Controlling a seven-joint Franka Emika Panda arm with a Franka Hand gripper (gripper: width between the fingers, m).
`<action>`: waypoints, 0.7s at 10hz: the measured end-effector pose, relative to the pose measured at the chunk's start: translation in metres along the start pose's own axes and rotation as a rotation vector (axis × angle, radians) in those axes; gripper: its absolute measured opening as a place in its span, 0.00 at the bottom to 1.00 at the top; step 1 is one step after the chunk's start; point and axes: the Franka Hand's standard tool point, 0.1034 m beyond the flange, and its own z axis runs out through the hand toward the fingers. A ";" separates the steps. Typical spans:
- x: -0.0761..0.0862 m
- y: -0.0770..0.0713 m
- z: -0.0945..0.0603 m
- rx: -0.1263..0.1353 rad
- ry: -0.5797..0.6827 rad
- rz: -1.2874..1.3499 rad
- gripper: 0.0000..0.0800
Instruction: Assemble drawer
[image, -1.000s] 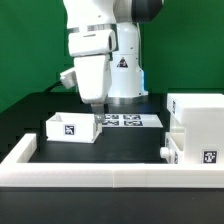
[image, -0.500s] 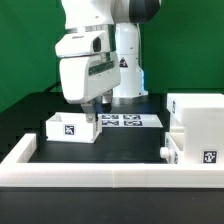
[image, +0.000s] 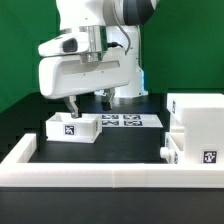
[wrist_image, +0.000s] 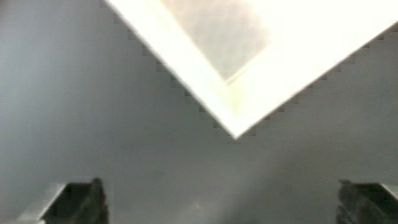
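A small open-topped white tray (image: 72, 127) with a square tag stands on the black table at the exterior view's left. My gripper (image: 86, 104) hangs beside it, open and empty, with both fingers over bare table. In the wrist view a white corner of the tray (wrist_image: 222, 60) shows blurred, and my gripper (wrist_image: 224, 205) is wide open with dark fingertips (wrist_image: 75, 200) at both sides. The tall white shell (image: 196, 122) stands at the right. A small drawer with a knob sits at its left side.
The marker board (image: 128, 121) lies flat behind the tray, by the arm's base. A long low white border wall (image: 100, 171) runs along the front and up the left side.
The arm has swung toward the exterior view's left and turned its wrist. The open gripper still hangs beside the left tray.
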 end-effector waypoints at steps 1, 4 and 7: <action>-0.011 -0.003 0.000 -0.017 0.007 0.068 0.81; -0.015 -0.008 0.003 -0.019 0.014 0.250 0.81; -0.014 -0.009 0.003 -0.012 0.019 0.442 0.81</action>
